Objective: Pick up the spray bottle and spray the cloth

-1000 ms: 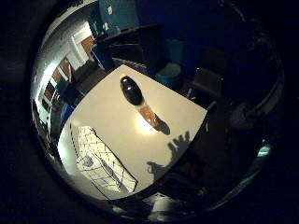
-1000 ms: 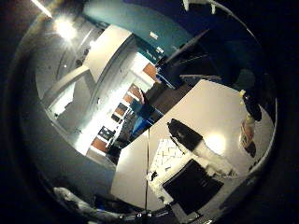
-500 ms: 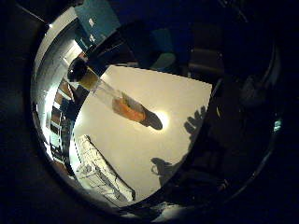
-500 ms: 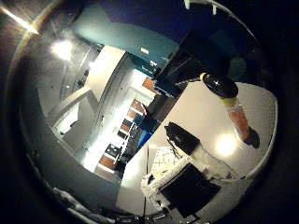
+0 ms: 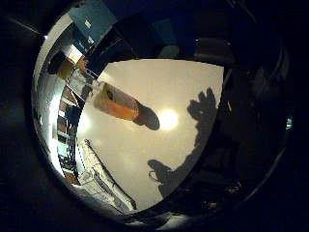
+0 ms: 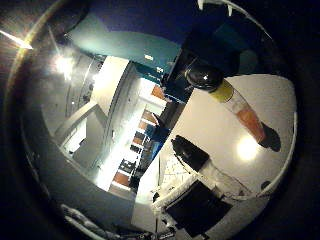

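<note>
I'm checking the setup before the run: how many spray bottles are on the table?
1. The spray bottle stands upright on the white table, with the cloth lying apart from it near the table's edge. More could be hidden outside these views.

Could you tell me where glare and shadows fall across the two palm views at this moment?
Little finger side view: a bright glare spot on the white table beside the spray bottle, plus a finger-shaped shadow. Thumb side view: the same table glare near the bottle's base, and a ceiling light flaring brightly.

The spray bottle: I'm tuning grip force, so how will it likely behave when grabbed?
The spray bottle stands tall and narrow on the white table, so a sideways nudge could tip it. Orange liquid fills only its lower part, so it's probably fairly light and bottom-weighted.
</note>
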